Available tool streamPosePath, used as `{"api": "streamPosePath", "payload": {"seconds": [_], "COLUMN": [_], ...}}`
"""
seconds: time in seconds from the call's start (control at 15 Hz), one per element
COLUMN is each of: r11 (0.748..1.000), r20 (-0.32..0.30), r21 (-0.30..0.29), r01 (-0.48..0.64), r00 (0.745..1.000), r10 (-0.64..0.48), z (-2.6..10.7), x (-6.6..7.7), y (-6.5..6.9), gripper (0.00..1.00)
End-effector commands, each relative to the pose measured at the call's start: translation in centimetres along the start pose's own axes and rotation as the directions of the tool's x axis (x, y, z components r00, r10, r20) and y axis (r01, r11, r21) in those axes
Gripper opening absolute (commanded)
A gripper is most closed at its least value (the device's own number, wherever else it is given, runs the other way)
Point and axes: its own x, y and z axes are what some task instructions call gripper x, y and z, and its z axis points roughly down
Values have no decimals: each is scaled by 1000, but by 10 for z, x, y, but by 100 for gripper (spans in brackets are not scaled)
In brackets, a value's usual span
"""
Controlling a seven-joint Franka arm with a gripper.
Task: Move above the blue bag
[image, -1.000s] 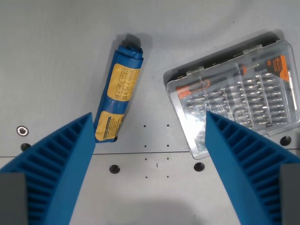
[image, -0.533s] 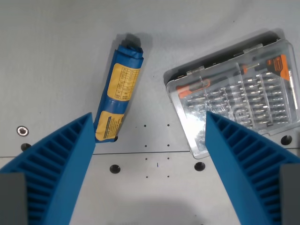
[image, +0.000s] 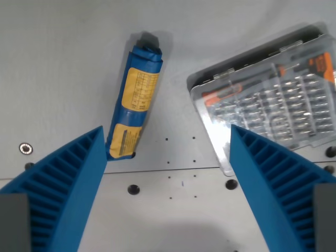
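The claw (image: 167,137) hangs over the grey counter (image: 63,68) with its two ribbed blue fingers (image: 71,184) spread wide apart and nothing between them but bare surface.

The blue bag (image: 133,102) lies flat on the counter, rolled into a long tube with yellow printed labels along its side. It sits toward the wrist view's left of centre, running from a dark twisted end at the top down to a lower end that lies just beside the tip of the finger on that side. Whether the finger actually touches it I can't quite say from here; it looks to be above it.

Off to the wrist view's right rests a clear plastic case (image: 268,97) holding rows of screwdriver bits and some orange-handled pieces, set at an angle, its lower corner hidden behind the other finger. The bag and the case lie well apart. A seam and a few small holes cross the counter below them.
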Motion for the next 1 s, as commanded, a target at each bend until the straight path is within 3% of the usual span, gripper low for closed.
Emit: {"api": "streamPosePath", "payload": {"seconds": [0.07, 1.0], "r11": [994, 959], "r20": [-91, -77], "r21": [10, 31], "r01": [-106, -281], "r00": [990, 956], "r10": [106, 283], "z": [13, 83], "x": [-6, -23], "y": [-6, -25], "gripper": [100, 100]}}
